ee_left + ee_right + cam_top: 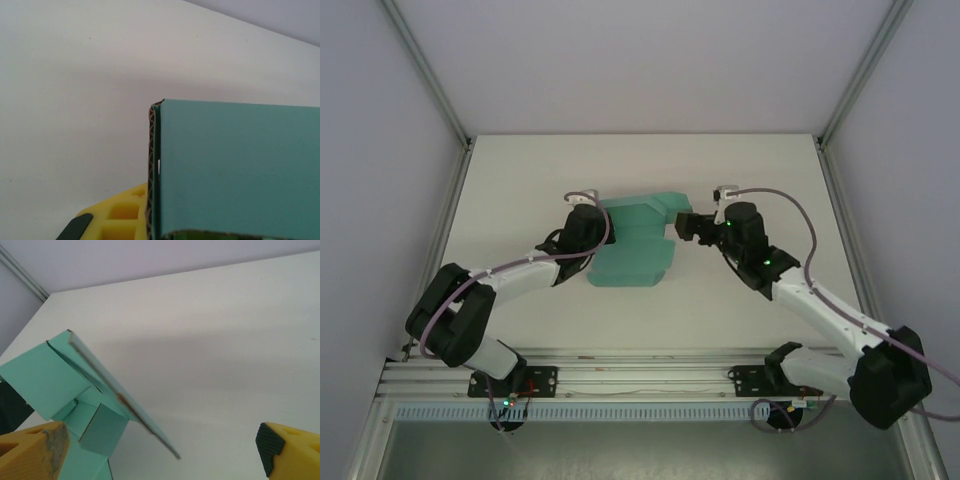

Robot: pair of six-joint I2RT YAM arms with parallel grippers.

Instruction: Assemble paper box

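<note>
One paper box [635,248], teal card, partly folded, sits mid-table [520,180] between the two grippers. Its far-right flap [665,205] sticks out toward the right arm.

Left gripper [590,226] is at the box's left edge with its jaws together, clamped on a card panel. In the left wrist view the corrugated edge [150,165] runs down just beside one yellow finger pad [117,215], and the teal panel blocks the whole lower right.

Right gripper [682,226] is just off the box's right side, jaws wide apart, nothing between them. In the right wrist view both yellow fingers [32,452] sit at the bottom corners. A raised, tilted panel [117,392] slants down toward the gap, with smaller folded flaps under it to the left.

Count: 1 box, 2 arms, 2 grippers, 2 lilac cables [790,205], one looping over each wrist.

Clearance: bare table on the far side and on both flanks of the box. Side walls and two frame posts [430,75] are well apart from it. The mounting rail [640,378] closes off the near edge.
</note>
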